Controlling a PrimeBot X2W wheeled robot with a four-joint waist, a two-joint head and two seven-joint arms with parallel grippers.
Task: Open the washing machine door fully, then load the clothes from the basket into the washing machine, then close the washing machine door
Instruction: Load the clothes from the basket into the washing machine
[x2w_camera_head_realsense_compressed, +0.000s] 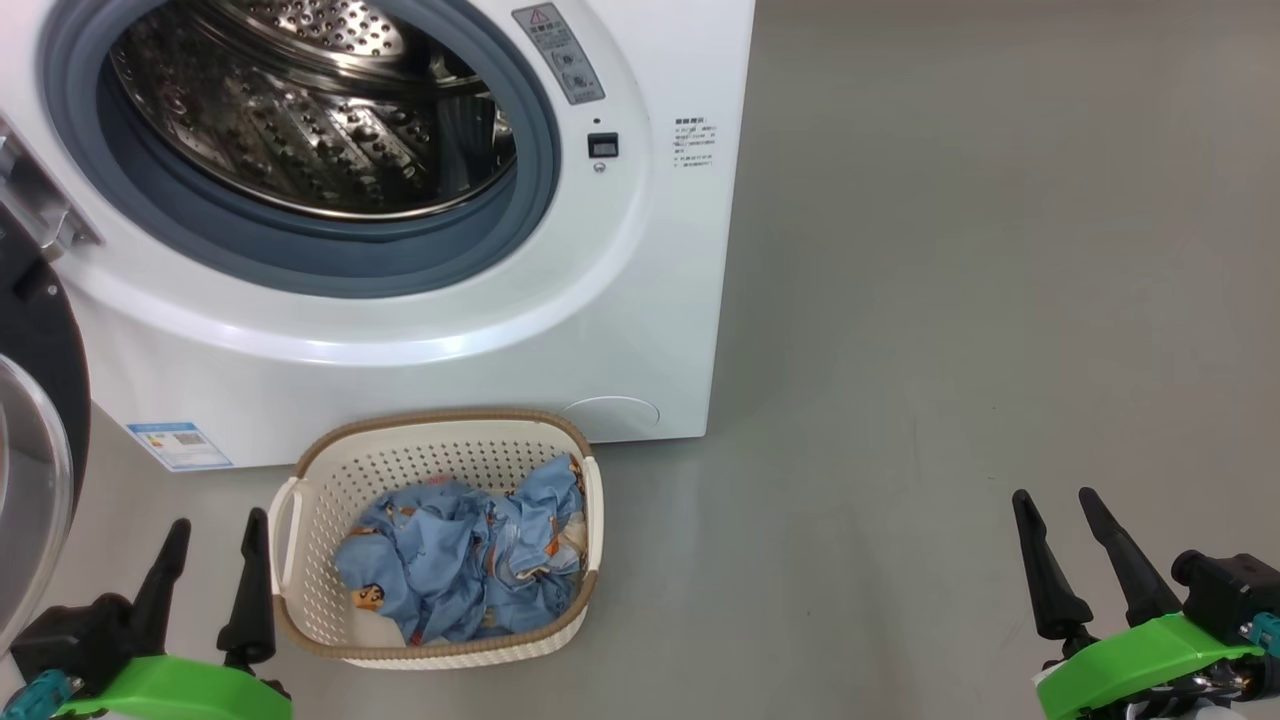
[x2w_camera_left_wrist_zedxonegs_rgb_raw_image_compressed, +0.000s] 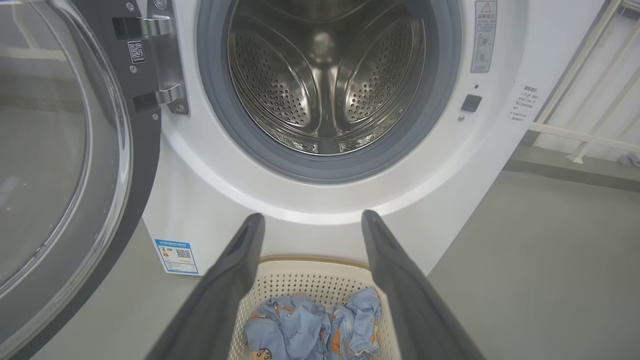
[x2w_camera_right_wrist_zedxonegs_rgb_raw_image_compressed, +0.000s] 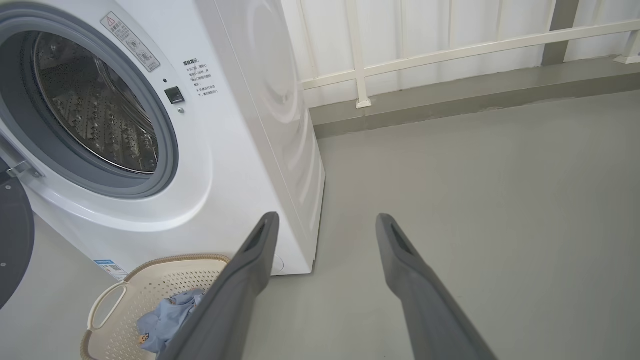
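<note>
The washing machine door (x2w_camera_head_realsense_compressed: 45, 370) hangs open at the head view's left edge; the clothes (x2w_camera_head_realsense_compressed: 460, 560) lie in the basket (x2w_camera_head_realsense_compressed: 440, 418), lower centre, before the washing machine (x2w_camera_head_realsense_compressed: 640, 300). Left gripper (x2w_camera_head_realsense_compressed: 219, 517) and right gripper (x2w_camera_head_realsense_compressed: 1053, 492) stand spread, empty. The right wrist view adds a white railing (x2w_camera_right_wrist_zedxonegs_rgb_raw_image_compressed: 355, 50), upper right.

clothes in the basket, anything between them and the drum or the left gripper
Nothing visible blocks the clothes. The washing machine door is swung aside to the left, the drum mouth is bare, and the basket is open-topped. The left gripper, open, sits beside the basket.
</note>
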